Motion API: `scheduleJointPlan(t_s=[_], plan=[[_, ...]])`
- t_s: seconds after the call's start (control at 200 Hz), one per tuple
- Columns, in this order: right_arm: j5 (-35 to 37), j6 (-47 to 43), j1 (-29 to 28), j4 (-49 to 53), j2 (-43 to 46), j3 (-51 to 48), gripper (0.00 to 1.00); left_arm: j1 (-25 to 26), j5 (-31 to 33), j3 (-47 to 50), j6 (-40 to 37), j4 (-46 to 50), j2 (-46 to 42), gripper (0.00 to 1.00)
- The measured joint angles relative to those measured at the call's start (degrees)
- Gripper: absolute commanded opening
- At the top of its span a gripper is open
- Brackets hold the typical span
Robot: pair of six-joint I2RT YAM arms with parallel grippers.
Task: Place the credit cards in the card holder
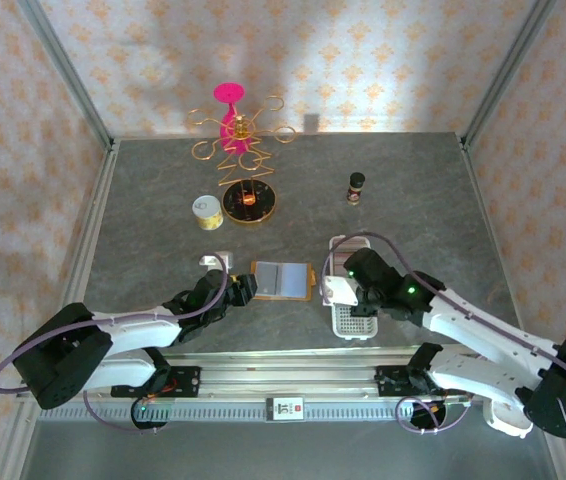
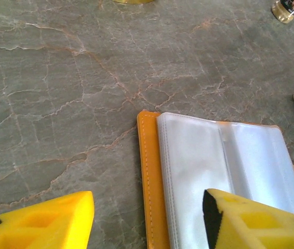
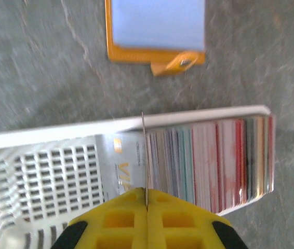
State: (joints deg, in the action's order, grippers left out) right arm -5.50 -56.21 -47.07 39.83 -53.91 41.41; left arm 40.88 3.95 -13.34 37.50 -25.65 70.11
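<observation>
Grey, marble-veined table carries every item and both arms are bolted at its near edge. Left gripper lies low over the tabletop at the left end of the card holder, its yellow fingers spread wide and holding nothing; in the left wrist view the orange border of the holder sits between them, and one finger overlaps the clear sleeves. Right gripper hangs over the white slotted tray, its fingers pressed together on a single card that is seen edge-on and upright. Gold wire stand rises at the far side of the table, with a small round gold tin near it. The tray lies right of centre, its near part a bare grid. Card holder, orange-tan, lies open and flat between the two grippers, just left of the tray, clear sleeves upward and closing tab towards the tray. Credit cards stand packed on edge in the far part of the tray. Small dark bottle stands well beyond the tray.
</observation>
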Motion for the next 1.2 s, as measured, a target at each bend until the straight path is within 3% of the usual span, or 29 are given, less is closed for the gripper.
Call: scheduleJointPlan(t_s=[0.215,0.385,0.561,0.741,0.941,1.201], plan=[[-9.16,13.18,0.0,-6.47,4.33,2.93,0.0,0.0,-2.51,-0.11,-0.09,-0.85,1.68,0.62],[-11.78,34.82,0.0,-22.08,3.96,-0.72,0.0,0.0,-4.98,-1.22,-0.76,-0.76,4.33,0.6],[-11.52,60.48,0.0,-31.08,-6.62,-0.66,0.0,0.0,-5.05,-2.25,-1.53,-0.74,5.16,0.59],[-11.52,79.95,0.0,-36.44,-16.2,-0.33,0.0,0.0,-5.01,-3.3,-1.84,-0.7,6.64,0.57],[-10.88,89.68,0.0,-41.24,-23.34,-0.72,0.0,0.02,-5.01,-5.25,-2.25,0.28,9.66,0.54],[-10.91,93.04,0.0,-42.93,-33.68,1.36,0.0,0.02,-4.83,-6.14,-3.04,1.53,10.54,0.5]])
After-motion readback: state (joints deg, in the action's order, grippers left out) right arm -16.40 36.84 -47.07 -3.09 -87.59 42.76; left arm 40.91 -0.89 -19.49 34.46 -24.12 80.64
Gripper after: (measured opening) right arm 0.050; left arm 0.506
